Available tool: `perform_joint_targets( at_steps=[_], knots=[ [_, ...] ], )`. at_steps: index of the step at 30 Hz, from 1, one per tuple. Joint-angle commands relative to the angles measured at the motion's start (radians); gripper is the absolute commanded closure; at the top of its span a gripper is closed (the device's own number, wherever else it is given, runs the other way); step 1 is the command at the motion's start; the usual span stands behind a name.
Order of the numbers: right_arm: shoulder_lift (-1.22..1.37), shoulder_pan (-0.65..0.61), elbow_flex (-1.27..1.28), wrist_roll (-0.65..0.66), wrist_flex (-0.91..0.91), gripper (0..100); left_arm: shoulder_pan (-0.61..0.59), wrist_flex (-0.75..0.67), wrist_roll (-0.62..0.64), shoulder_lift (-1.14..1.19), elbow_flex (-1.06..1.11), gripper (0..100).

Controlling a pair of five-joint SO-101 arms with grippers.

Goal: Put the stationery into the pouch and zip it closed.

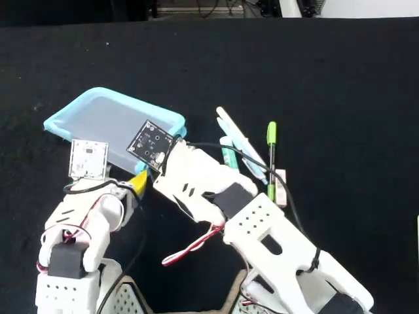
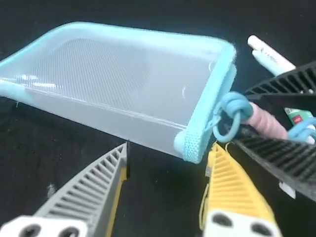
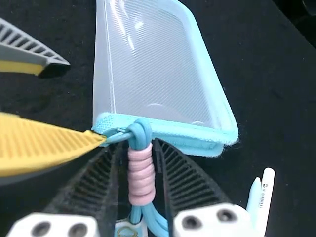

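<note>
While pinching the pink zipper pull (image 3: 140,170) at the pouch (image 1: 105,121) corner in the right tool (image 3: 137,145), holds the left tool (image 2: 170,148) open, empty, beside that edge, pens (image 1: 239,144) near.

A flat black fabric-covered tabletop (image 1: 340,78) spreads across nearly the whole scene, matte and evenly lit. Beyond its far edge lie dark tangled cables (image 1: 209,8) and a bright white panel (image 1: 366,6) at one corner.

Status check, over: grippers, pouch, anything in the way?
Left gripper open, straddling pouch corner. Right gripper shut on zipper pull. Pouch looks empty; pens outside on the table. Right arm sits between pens and pouch.
</note>
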Motion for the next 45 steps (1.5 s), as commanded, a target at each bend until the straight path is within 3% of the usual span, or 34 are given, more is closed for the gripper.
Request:
perform_joint_targets(
  at_steps=[1,27,36,40,45],
  knots=[
    [-0.050,0.005,-0.013,0.000,-0.032,98.8,0.012,-0.071,-0.009,0.003,0.019,74],
    [-0.050,0.005,0.041,0.000,-0.054,98.7,-0.001,-0.190,-0.012,0.003,0.127,74],
    [-0.054,0.005,0.101,0.002,-0.124,98.7,-0.001,-0.190,-0.012,0.003,0.122,96],
    [-0.054,0.023,0.102,0.000,-0.124,98.7,-0.024,-0.192,-0.012,0.002,0.120,96],
    [-0.053,0.118,0.102,0.000,-0.124,98.7,-0.140,-0.244,-0.003,0.002,0.116,96]
  ],
)
